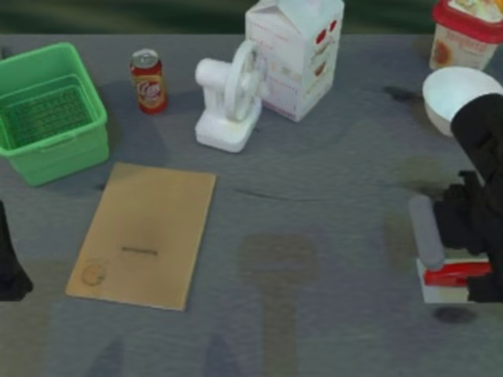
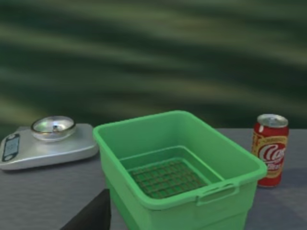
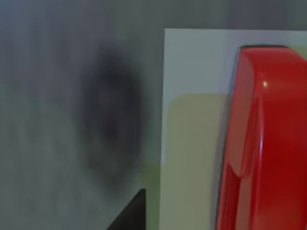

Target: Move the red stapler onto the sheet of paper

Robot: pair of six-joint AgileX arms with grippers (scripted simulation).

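Grey tabletop (image 1: 330, 236) seen from above: at four o'clock the red stapler (image 1: 454, 274) lies on the paper (image 1: 431, 292), under the right pincer (image 1: 471, 259), whose grip I cannot tell. Left arm parks at eight o'clock.

Stapler (image 1: 456, 274) lies on paper (image 1: 434, 292), table's right.

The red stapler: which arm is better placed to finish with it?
The right arm. Its pincer is directly over the red stapler, above the sheet of paper; the left pincer sits parked at the table's left edge.
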